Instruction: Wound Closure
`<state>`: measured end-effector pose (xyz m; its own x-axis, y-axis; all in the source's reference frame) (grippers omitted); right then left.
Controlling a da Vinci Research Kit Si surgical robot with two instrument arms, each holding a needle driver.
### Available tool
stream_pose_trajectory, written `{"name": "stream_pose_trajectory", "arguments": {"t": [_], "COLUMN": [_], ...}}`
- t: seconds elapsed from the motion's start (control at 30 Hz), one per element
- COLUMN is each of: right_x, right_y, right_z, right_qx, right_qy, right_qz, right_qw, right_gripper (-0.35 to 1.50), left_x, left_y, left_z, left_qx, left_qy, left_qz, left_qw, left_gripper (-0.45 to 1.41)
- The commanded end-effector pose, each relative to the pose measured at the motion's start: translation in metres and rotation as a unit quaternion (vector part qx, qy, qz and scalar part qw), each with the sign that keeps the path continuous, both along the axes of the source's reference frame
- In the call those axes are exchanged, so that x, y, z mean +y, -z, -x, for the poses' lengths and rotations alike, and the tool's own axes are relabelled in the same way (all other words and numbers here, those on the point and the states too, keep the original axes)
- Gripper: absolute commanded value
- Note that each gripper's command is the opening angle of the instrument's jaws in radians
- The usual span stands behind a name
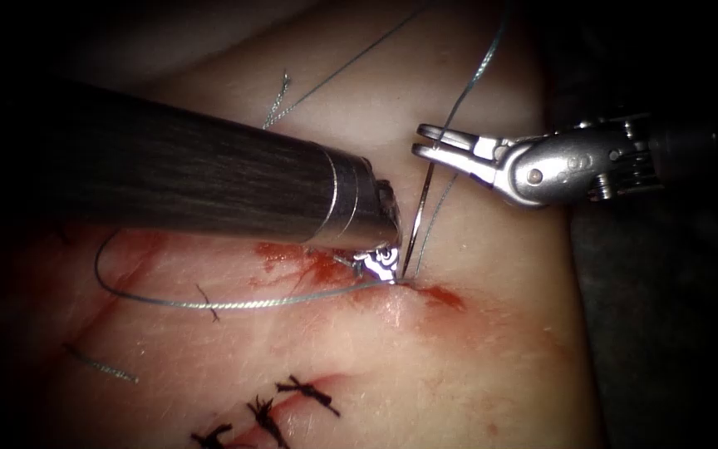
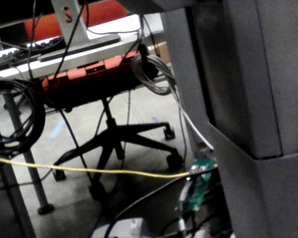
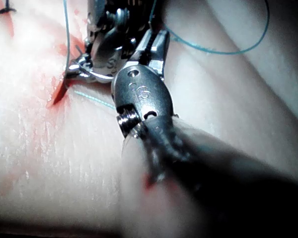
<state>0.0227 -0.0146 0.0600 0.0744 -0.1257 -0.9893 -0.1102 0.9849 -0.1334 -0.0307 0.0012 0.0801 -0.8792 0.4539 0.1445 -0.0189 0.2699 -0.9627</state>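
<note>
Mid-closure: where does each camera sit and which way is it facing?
Endoscope: above and in front of the tissue, facing the cut; left tool and right tool flank the needle, stuck in tissue; grip unclear.
Left wrist: faces away, at an office chair and cables.
Right wrist: looks along its shaft at both tools.
Shared: endoscope and right wrist see both tools, thread, red fluid.

A lab: swivel office chair (image 2: pixel 120 140), hanging cable bundles (image 2: pixel 15 119) and a cluttered bench (image 2: pixel 74 52).
</note>
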Motion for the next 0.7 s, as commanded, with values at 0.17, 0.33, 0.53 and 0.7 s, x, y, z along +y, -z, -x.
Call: {"name": "stream_pose_trajectory", "arguments": {"t": [0.17,0.33,0.53,0.7], "right_x": [-0.0002,-0.0002,-0.0002,-0.0003], "right_y": [-0.0006,-0.0007,-0.0009,-0.0010], "right_z": [-0.0002,-0.0002,-0.0003,-0.0004], "right_qx": [-0.003,-0.003,-0.003,-0.004], "right_qy": [0.016,0.017,0.016,0.016], "right_qz": [0.000,0.001,0.002,0.002], "right_qw": [1.000,1.000,1.000,1.000], "right_gripper": [-0.35,-0.35,-0.35,-0.35], "left_x": [-0.0001,-0.0001,-0.0001,0.0000], "left_y": [-0.0005,-0.0005,-0.0005,-0.0004], "left_z": [0.0004,0.0004,0.0004,0.0004], "left_qx": [0.000,0.000,0.000,-0.001], "left_qy": [0.000,0.000,-0.001,-0.001], "left_qz": [0.000,0.000,-0.001,-0.001], "left_qw": [1.000,1.000,1.000,1.000], "left_gripper": [-0.45,-0.45,-0.45,-0.45]}}
